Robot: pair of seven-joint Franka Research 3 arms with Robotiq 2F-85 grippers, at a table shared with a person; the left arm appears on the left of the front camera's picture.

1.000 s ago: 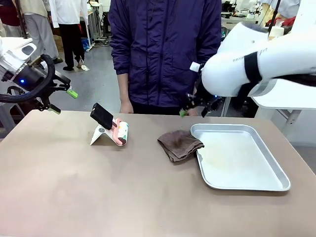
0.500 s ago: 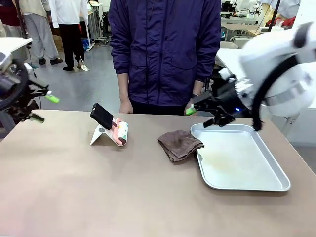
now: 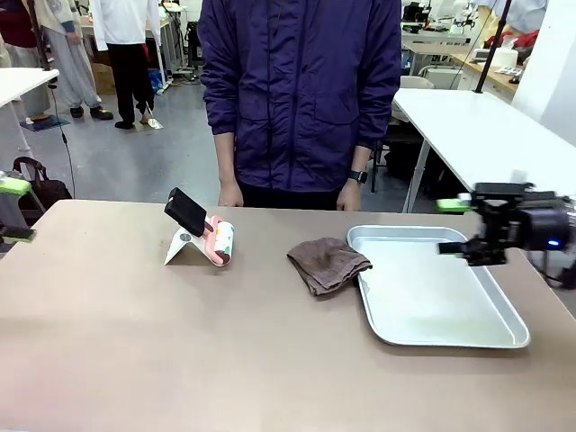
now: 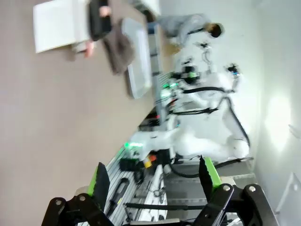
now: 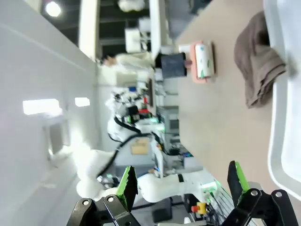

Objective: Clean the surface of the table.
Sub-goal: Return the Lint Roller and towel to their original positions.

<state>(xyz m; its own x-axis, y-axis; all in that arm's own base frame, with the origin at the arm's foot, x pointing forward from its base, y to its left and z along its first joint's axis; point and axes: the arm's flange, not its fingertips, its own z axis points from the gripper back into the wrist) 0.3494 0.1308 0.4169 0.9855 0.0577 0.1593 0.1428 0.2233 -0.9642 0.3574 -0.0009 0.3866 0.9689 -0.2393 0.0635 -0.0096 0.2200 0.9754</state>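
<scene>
Where the front view looks across it, the table (image 3: 162, 342) spreads wide and brownish over the lower part of the picture, its far edge meeting the person (image 3: 301, 99) who stands at twelve o'clock. Near the middle of the top lies a crumpled brown cloth (image 3: 328, 264), its right edge touching the rim of a shiny metal tray (image 3: 450, 337) that sits toward three o'clock. At about ten o'clock from the cloth rests a lint roller (image 3: 219, 241) with a black handle, beside a small white folded card (image 3: 183, 245); both are well apart from the cloth.

The right gripper (image 3: 456, 226) hangs at three o'clock, above the far right corner of the tray, its green-padded fingers spread wide with nothing between them. In its own wrist view the right gripper (image 5: 181, 186) shows the same wide gap, with the cloth (image 5: 257, 60), the roller (image 5: 202, 61) and the tray's rim (image 5: 277, 141) turned sideways beyond it.

The left gripper (image 3: 11, 211) sits at nine o'clock, just off the table's left edge, partly cut by the frame. Its wrist view shows the left gripper (image 4: 154, 179) spread wide and empty, over the table (image 4: 51, 141).
</scene>
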